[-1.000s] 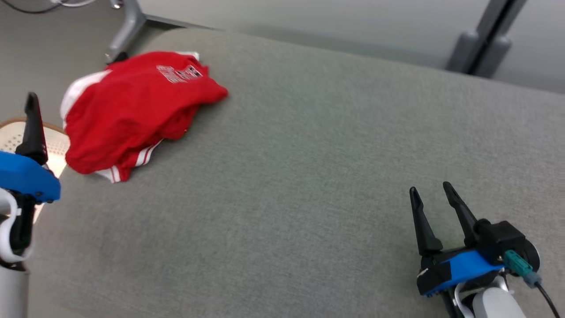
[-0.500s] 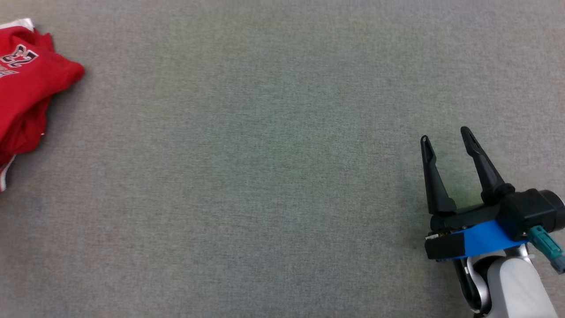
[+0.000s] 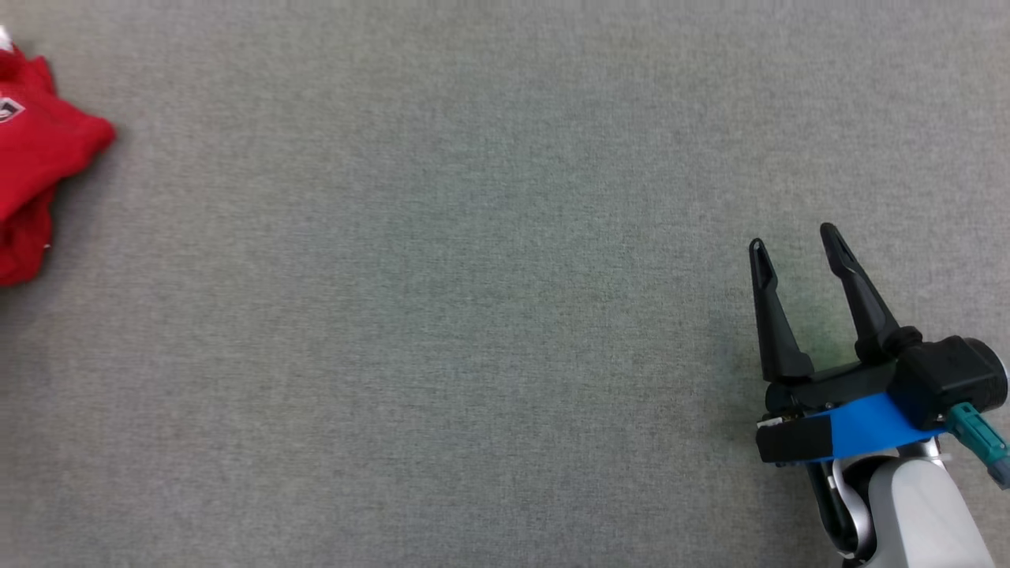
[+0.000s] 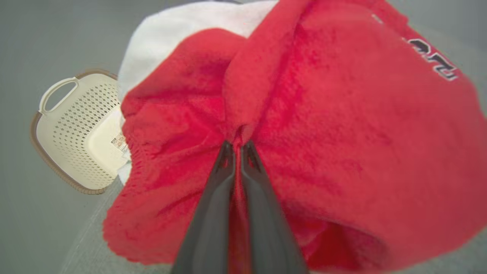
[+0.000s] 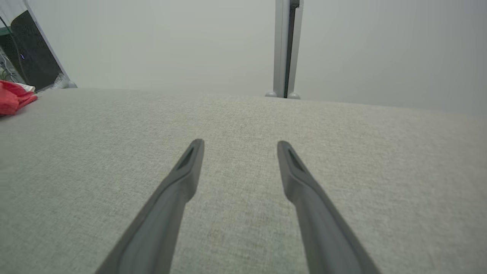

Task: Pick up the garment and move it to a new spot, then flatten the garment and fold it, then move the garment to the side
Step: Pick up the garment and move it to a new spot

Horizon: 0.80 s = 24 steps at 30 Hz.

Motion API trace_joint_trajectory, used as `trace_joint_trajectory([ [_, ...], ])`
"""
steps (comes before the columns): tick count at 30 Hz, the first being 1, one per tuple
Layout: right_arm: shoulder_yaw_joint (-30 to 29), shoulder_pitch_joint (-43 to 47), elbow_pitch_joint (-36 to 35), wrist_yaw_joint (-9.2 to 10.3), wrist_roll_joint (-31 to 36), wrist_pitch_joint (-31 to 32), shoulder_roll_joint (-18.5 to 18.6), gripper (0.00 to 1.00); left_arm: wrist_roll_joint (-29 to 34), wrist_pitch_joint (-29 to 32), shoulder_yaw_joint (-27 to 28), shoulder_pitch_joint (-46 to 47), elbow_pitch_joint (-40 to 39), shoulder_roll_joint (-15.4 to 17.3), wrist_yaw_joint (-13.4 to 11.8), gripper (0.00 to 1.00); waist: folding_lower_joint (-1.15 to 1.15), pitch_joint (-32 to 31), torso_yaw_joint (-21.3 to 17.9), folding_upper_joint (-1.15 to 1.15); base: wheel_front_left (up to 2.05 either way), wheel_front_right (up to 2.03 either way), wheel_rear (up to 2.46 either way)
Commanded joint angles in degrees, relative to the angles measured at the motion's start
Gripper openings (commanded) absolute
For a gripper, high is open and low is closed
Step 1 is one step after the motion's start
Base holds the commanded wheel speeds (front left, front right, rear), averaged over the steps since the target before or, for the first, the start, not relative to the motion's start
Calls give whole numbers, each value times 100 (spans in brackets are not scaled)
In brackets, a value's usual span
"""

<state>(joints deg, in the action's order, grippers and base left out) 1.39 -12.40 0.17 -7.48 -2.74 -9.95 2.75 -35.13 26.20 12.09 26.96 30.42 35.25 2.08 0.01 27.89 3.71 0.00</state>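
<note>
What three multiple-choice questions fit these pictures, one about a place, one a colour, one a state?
1. Where is the garment in the head view? A far left edge; B centre; C lower right.
2. What colour is the basket? A blue; B cream; C black.
3. How is the left claw? A wide open; B shut on nothing; C shut on the garment.
Answers: 1 A, red cloth at the left border. 2 B, pale perforated walls. 3 C, red fabric pinched between its tips.

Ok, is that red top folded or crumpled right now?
Crumpled. The red fabric garment sits in a rumpled heap, and the left gripper has its dark fingers shut on a raised ridge of it.
</note>
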Motion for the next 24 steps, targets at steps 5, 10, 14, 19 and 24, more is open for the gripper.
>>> trace_joint_trajectory([
  [5, 8, -23, 185, -3, -144, -109, 24, 100, 267, -434, -194, 281, -280, 162, 146, 0, -1, -413, 105, 0, 0, 0, 0],
  [10, 32, 106, 457, -3, -329, -213, 25, 100, 472, -477, -497, 710, -711, 387, 300, 0, -1, -975, 166, 0, 0, 0, 0],
  [14, 55, 220, 691, -3, -535, -309, 24, 100, 564, -339, -811, 1196, -1201, 526, 394, 0, -1, -1447, 133, 0, 0, 0, 0],
  [19, 65, 380, 923, -3, -764, -421, 24, 100, 504, -62, -1399, 1926, -1911, 392, 499, 0, -1, -1942, -46, 0, 0, 0, 0],
  [24, 73, 501, 1063, -3, -891, -485, 26, 100, 295, 225, -1959, 2403, -2584, 76, 517, 0, -1, -2250, -407, 0, 0, 0, 0],
])
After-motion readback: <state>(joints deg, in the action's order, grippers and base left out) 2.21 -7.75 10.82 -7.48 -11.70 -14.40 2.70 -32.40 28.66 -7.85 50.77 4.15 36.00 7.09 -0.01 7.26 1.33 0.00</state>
